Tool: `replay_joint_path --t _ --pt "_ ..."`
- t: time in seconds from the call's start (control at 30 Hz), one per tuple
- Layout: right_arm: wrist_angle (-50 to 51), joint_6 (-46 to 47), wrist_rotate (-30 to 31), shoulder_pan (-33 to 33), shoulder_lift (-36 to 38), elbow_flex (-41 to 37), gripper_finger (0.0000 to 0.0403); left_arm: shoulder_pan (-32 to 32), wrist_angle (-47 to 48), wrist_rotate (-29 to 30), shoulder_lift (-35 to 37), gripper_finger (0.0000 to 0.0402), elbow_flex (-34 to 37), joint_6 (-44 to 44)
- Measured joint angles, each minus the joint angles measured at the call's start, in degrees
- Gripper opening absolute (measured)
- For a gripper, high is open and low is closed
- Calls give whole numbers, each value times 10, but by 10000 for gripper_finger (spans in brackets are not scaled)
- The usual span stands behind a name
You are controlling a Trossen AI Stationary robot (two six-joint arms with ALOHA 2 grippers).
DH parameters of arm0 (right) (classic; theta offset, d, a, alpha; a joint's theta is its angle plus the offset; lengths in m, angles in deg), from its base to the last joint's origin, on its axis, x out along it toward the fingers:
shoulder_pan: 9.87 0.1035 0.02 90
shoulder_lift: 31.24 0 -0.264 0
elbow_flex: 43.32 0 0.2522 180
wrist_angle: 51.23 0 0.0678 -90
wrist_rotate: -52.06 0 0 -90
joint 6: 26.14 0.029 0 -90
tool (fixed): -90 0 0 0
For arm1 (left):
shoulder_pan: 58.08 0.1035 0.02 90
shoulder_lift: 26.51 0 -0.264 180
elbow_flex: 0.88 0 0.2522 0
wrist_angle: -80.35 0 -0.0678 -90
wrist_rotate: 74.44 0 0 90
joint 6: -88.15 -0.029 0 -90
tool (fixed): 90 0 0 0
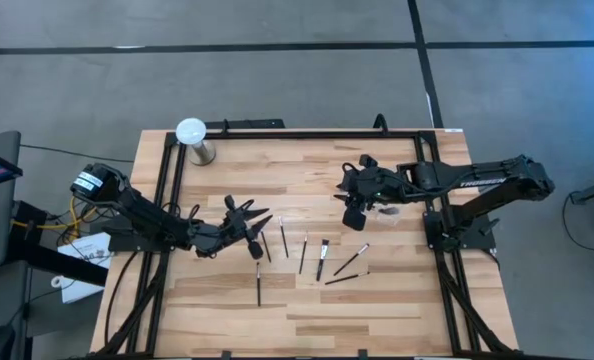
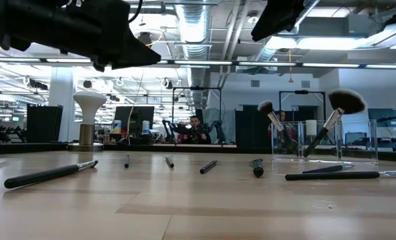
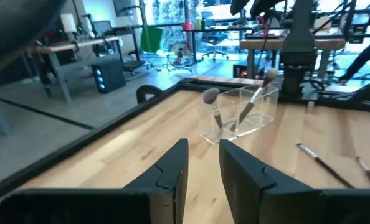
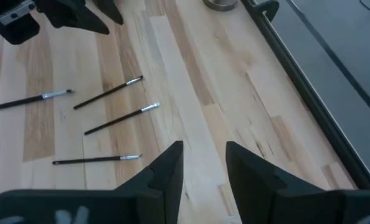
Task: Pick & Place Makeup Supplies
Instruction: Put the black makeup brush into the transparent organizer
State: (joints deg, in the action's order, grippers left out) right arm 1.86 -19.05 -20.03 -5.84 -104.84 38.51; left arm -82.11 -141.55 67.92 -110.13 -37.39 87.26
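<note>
From above, the left end effector (image 1: 245,228) hangs over the near-left part of the counter (image 1: 307,310), just left of the loose makeup brushes (image 1: 304,252), which lie scattered flat in a rough row across the middle. The right end effector (image 1: 357,205) hovers by the clear holder (image 1: 385,210), likely its drop point. A white globe (image 1: 191,131) on a metal base stands at the far-left corner, out of the way.

At counter height, several brushes (image 2: 50,173) lie on the pale wood, while two fluffy-headed brushes (image 2: 338,110) stand tilted in the clear holder (image 2: 318,143). Behind is a large open workroom with ceiling ducts; a person sits far off.

The left wrist view shows its fingers (image 3: 172,168) parted and empty, aimed toward the holder (image 3: 244,112) with two brushes inside.

The right wrist view shows fingers (image 4: 169,165) released, gripping nothing, above bare planks; four brushes (image 4: 119,118) lie beyond.
</note>
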Motion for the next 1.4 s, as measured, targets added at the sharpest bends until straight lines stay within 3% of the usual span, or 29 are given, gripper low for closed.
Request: replay_joint_path --t 0.23,0.4,0.67,1.07,1.23,1.4 --pt "-48 1 -7 -2 0 0 113 0 4 -49 0 94 0 14" --pt "-60 76 -35 1 0 0 113 5 4 -49 0 119 0 12" --pt "-57 94 -45 0 0 0 113 22 3 -49 0 145 0 12" --pt "-67 41 -36 -6 -47 2 113 23 0 -49 0 144 0 12" --pt "-17 30 -45 25 -50 10 113 23 -7 -50 2 143 1 12" --pt "121 24 -44 78 -34 114 113 23 -14 -63 11 145 -1 12"
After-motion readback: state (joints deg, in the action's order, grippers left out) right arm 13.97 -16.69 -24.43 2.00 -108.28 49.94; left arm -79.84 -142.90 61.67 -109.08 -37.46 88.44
